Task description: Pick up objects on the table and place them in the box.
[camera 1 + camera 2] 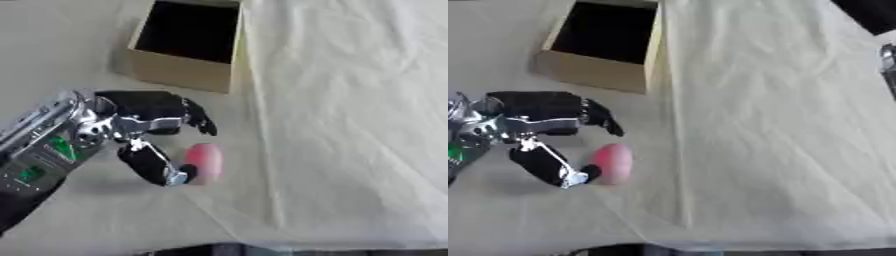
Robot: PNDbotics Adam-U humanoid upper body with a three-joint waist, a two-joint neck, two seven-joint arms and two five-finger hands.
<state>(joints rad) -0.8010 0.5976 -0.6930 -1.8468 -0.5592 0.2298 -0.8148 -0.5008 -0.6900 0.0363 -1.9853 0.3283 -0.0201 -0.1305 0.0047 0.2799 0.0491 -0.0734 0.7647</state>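
**Left hand beside a single pink object, with one open box beyond**

Nearest the viewer, a dark strip [219, 249] runs along the lower edge of the table; what it is cannot be made out. Above it lies a pale cloth [350, 125] that covers the table, creased, with one long fold running from near the box down toward the front edge.

One pink, egg-shaped object [205, 161] lies on the cloth in the left half of the scene. No label or writing can be read on it. The left hand [149, 120] comes in from the left on a silver-and-black forearm [44, 145] that bears small green patches; any lettering on them is illegible. The thumb [157, 167] curves below and reaches the object's near left side, its tip at or against the pink surface. The fingers [199, 120] are bent above the object and stand apart from it, so the hand is curled part-way about the object without closing on it.

Farthest away stands one cardboard box [179, 72], square, open at the top, dark inside; no printing is visible on its walls. The pink object lies outside it, on the near side.

Only a bit of the right hand is seen, at the right edge.
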